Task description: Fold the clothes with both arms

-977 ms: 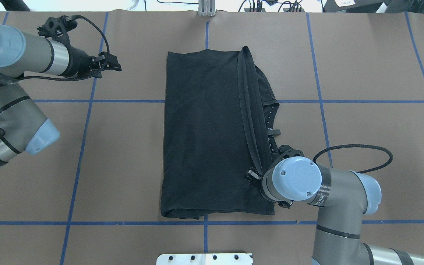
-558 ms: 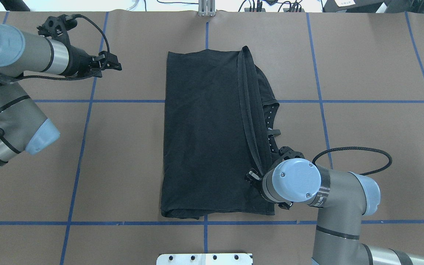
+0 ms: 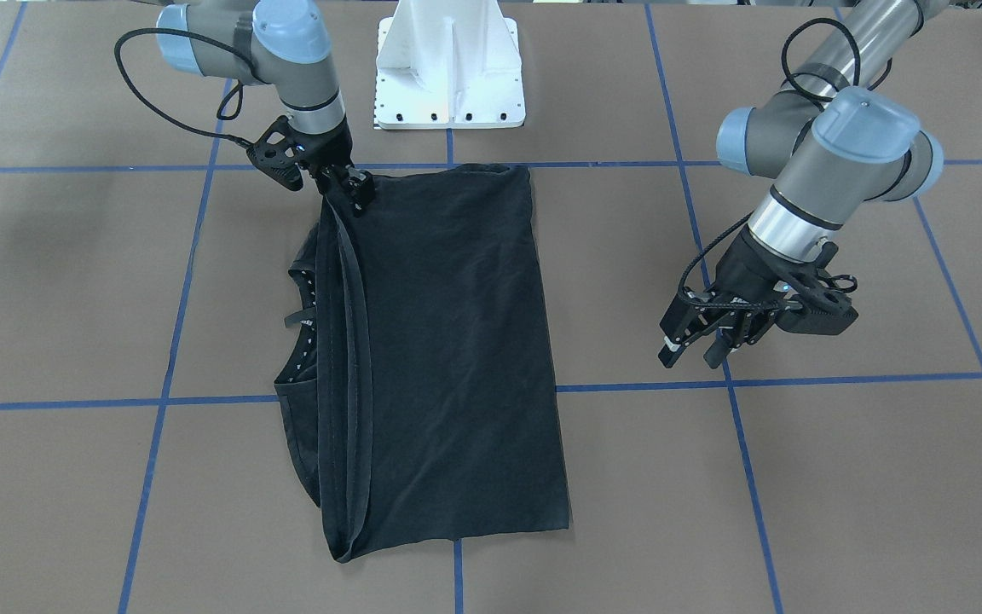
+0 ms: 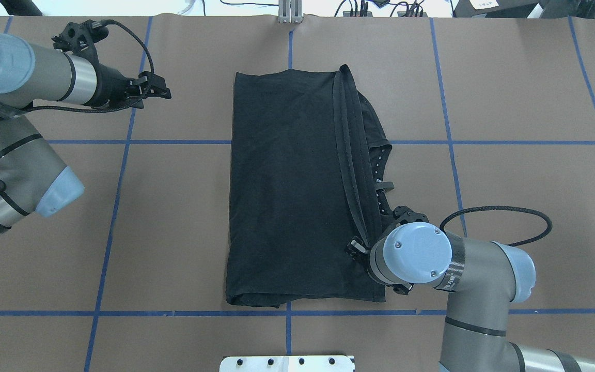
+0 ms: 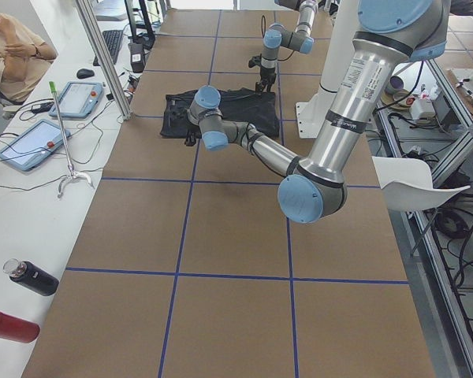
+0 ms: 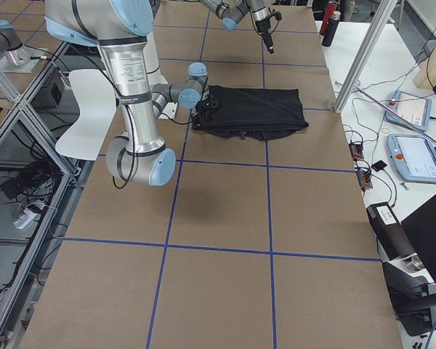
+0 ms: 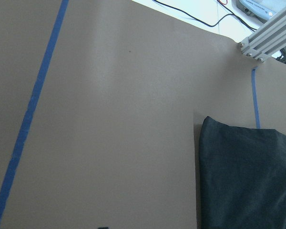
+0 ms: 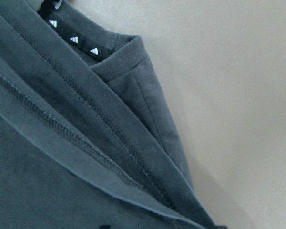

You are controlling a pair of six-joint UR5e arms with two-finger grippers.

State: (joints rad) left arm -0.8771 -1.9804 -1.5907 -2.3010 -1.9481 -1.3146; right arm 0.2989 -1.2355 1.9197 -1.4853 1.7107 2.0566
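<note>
**Two arms, one engaged: right gripper at the hem**

One arm only is touching the shirt [image 4: 287,196]. The shirt is lying folded into a tall rectangle at the centre of the table [image 4: 509,103] in the overhead view, with its long axis running from the top of the frame to the bottom. The collar [image 4: 380,170] is facing the right of the frame, partly covered by the folded layer. A doubled hem band [image 4: 346,155] is running on a slight slant from the top edge down to the lower right.

The right gripper [image 4: 355,247] is sitting at the lower end of that band, in the lower right of the overhead view. In the front-facing view its jaws are appearing closed on the hem edges [image 3: 358,194], though the contact itself is partly hidden by the wrist. The right wrist view is showing the stitched layers close under the camera.

The left gripper [image 4: 160,93] is hovering in the upper left of the overhead view, well apart from the shirt and holding nothing. Its fingers are standing apart in the front-facing view [image 3: 696,345]. The shirt is lying to its right, as the left wrist view is confirming.

Judgement: the coming fold is depending on the band's far end at the top of the frame, which neither arm is holding. The left gripper is the nearer one to it and would need to cross the shirt's width.
</note>
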